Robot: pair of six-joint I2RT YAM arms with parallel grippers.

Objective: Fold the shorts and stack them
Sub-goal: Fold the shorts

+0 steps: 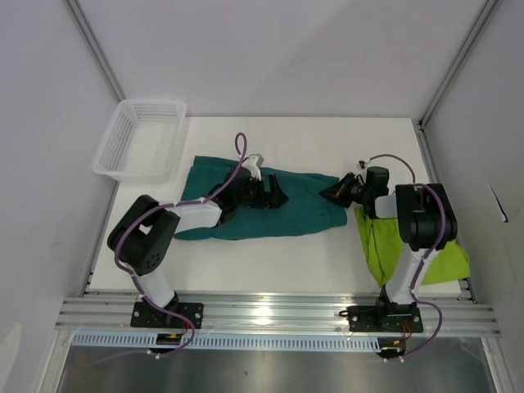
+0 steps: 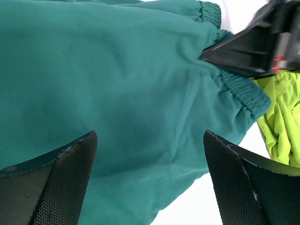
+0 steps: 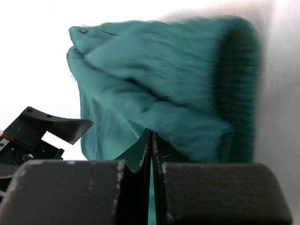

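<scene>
The dark teal shorts (image 1: 303, 214) lie spread across the middle of the table. My left gripper (image 1: 274, 196) hovers open over them. In the left wrist view its fingers (image 2: 65, 180) stand wide apart above the teal fabric (image 2: 117, 93), gripping nothing. My right gripper (image 1: 334, 192) is at the shorts' right end, by the waistband. In the right wrist view its jaws (image 3: 151, 140) are shut, with a thin fold of the teal shorts (image 3: 164, 89) pinched between them. The lime green shorts (image 1: 446, 264) lie at the near right, partly hidden under the right arm, with an edge (image 2: 281, 122) showing in the left wrist view.
A white mesh basket (image 1: 139, 139) stands at the back left, next to the teal shorts' left end. White walls close in the table on both sides. The two grippers are close together, the right one (image 2: 253, 47) visible from the left wrist.
</scene>
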